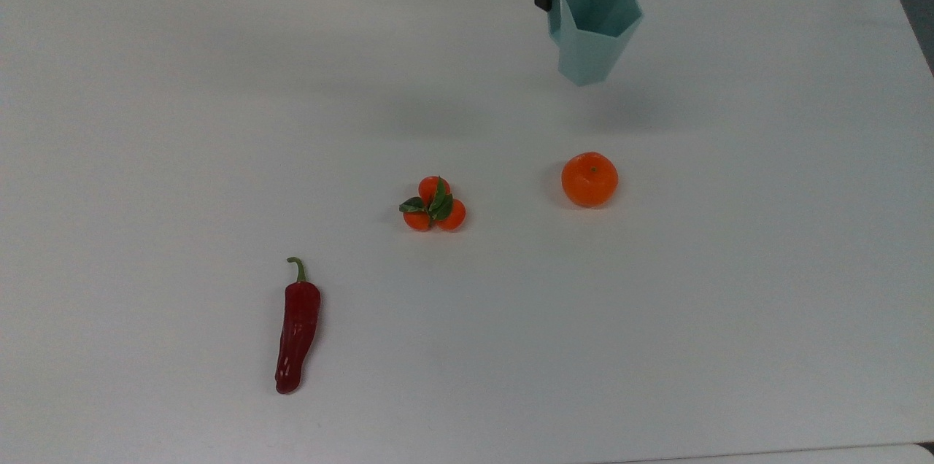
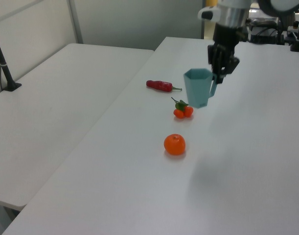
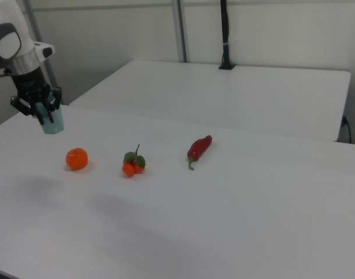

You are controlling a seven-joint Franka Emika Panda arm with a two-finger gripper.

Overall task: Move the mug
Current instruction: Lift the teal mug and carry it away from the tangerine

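The end effector (image 2: pixel 221 73) is clenched on the handle side of the mug (image 1: pixel 595 26), carrying it clear of the tabletop (image 1: pixel 730 267). A soft shadow lies on the surface below, with no contact between base and surface. In the top view the mug sits near the far edge, up-screen of the orange (image 1: pixel 589 179) and well apart from it. In the left view it hangs above and beside the small cluster of tangerines with leaves (image 2: pixel 182 110).

Gripping at the handle leaves the hexagonal rim open and unobstructed, and the raised height probably gives clearance over the fruit during transfer.

Orientation: the mug's long axis runs rim to base and stands close to vertical. The opening faces up and the narrower base points down. The handle faces the end effector, toward the top view's left.

The red chili pepper (image 1: pixel 296 329) lies flat, well apart from the mug
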